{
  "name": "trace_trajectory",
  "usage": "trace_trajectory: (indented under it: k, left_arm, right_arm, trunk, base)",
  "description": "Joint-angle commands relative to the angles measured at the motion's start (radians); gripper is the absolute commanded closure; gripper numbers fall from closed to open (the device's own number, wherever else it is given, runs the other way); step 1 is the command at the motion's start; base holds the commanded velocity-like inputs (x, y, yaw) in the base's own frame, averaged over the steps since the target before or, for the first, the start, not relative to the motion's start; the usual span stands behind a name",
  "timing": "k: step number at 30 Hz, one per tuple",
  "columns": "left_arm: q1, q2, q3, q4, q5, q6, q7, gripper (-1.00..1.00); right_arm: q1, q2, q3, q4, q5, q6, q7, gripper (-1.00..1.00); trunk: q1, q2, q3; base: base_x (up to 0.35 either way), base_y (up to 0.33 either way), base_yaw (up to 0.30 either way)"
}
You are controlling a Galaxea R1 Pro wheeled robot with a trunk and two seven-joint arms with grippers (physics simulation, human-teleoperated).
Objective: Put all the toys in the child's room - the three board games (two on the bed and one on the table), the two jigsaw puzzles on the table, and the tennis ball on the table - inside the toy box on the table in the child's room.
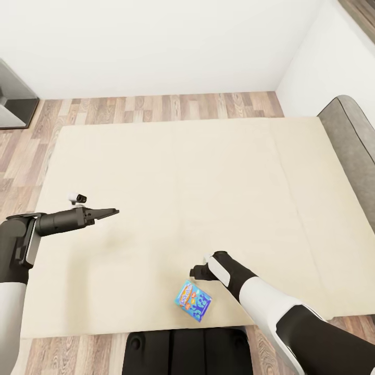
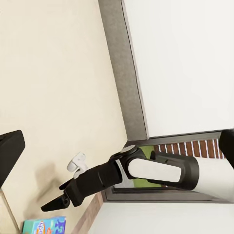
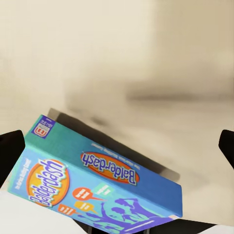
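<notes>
A bright blue board game (image 1: 193,300) with orange print lies near the front edge of the bed (image 1: 172,166), a wide beige mattress. My right gripper (image 1: 197,271) hovers just above and behind the box, open, its dark fingers (image 3: 10,148) spread to either side of the game (image 3: 97,180) without touching it. The box looks tilted there, with a shadow under it. My left gripper (image 1: 110,212) hangs over the mattress's left part, open and empty. The left wrist view looks across at the right gripper (image 2: 54,202) and a corner of the game (image 2: 45,225).
A low grey headboard (image 1: 348,136) runs along the bed's right side. Wood plank floor (image 1: 156,107) and white walls lie beyond the bed, with a dark piece of furniture (image 1: 13,99) at far left. My dark base (image 1: 187,351) sits against the bed's front edge.
</notes>
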Motion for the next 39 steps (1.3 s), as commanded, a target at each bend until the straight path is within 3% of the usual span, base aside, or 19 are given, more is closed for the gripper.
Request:
trace_trajectory:
  k: [1,39]
  left_arm:
    - [0.0,0.0,0.0,0.0,-0.001,0.011,-0.004,-1.0]
    - [0.0,0.0,0.0,-0.001,-0.001,0.011,-0.004,-1.0]
  right_arm:
    - [-0.001,0.0,0.006,-0.001,-0.011,0.002,-0.009,-1.0]
    - [-0.001,0.0,0.007,-0.002,-0.011,0.002,-0.009,-1.0]
  trunk:
    - [0.001,-0.002,-0.001]
    - [0.001,-0.002,-0.001]
  base:
    - [0.0,0.011,0.0]
    - [0.0,0.024,0.0]
